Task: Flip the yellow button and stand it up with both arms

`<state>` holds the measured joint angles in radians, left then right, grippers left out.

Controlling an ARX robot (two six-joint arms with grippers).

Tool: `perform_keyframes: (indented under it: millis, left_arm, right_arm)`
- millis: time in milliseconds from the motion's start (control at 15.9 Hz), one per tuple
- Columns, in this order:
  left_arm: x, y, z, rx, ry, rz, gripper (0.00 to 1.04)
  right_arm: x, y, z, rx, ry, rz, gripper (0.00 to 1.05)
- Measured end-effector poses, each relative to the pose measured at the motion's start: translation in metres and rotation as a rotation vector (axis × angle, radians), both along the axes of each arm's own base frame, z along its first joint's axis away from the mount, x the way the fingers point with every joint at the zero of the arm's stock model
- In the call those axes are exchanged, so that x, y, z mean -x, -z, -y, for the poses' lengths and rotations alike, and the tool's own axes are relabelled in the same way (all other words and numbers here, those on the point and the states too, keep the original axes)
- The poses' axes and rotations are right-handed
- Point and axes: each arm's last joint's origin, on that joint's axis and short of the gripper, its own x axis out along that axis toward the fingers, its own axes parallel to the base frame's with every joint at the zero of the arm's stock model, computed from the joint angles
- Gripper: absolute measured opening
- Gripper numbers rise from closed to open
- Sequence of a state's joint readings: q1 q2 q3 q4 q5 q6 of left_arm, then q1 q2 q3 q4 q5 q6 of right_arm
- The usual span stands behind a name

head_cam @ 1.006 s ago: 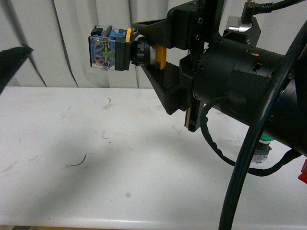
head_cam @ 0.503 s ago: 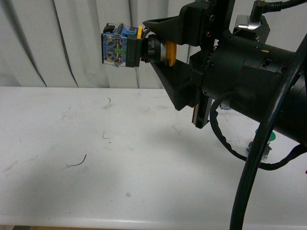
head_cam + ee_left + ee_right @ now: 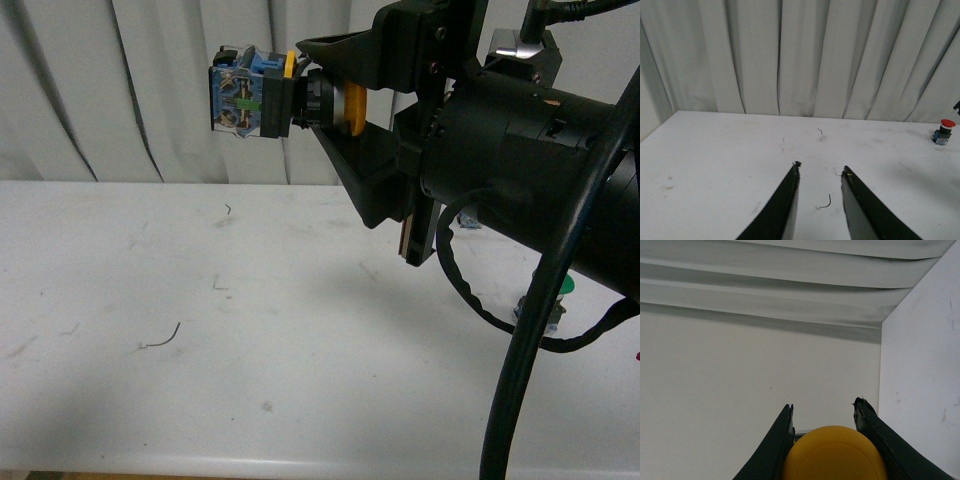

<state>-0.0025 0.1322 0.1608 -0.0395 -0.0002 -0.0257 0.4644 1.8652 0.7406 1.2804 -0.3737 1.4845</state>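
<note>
- The yellow button (image 3: 262,100) hung in the air well above the tabletop (image 3: 200,330). It lay on its side, with its cap toward the right arm's wrist and its blue-clear contact block pointing to the robot's left.
- The right pincer (image 3: 312,92) was pinching it about the collar and cap. In the right wrist view the yellow dome (image 3: 835,452) filled the gap between the two fingers.
- The left pincer (image 3: 821,168) was spread and held nothing. It was well above the tabletop, with a red-capped button (image 3: 944,131) far off to one side.
- The button looked small, stiff and light, so weight seemed no concern.
- The smooth, rounded cap would likely slip under a squeeze, and the contact block looked the more delicate end.
- The flat sides of the black body or contact block stuck out free of the right fingers. They seemed the best place for the left pincer to take hold for the flip.
- Compared with a second earlier, the button sat higher and further to the robot's right. The dark shape at the left edge of the front view was gone.
- Over the last half second almost nothing had shifted.
</note>
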Motion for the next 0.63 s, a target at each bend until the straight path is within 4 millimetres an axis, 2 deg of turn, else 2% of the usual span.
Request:
perform_keyframes:
  millis: [63,126,251,629]
  left_arm:
    - [0.001,0.001,0.0,-0.007,0.0,0.021,0.1]
    - [0.001,0.004,0.0,-0.006,0.0,0.022,0.01]
    - [0.0,0.016,0.0,-0.01,0.0,0.001,0.02]
    - [0.001,0.028,0.0,-0.01,0.0,0.009,0.02]
  right_arm:
    - [0.0,0.0,0.0,-0.001,0.0,0.002,0.35]
    - [0.0,0.0,0.0,-0.001,-0.001,0.002,0.35]
    - [0.0,0.0,0.0,-0.001,0.0,0.001,0.35]
    - [0.002,0.0,-0.004,-0.001,-0.008,0.001,0.35]
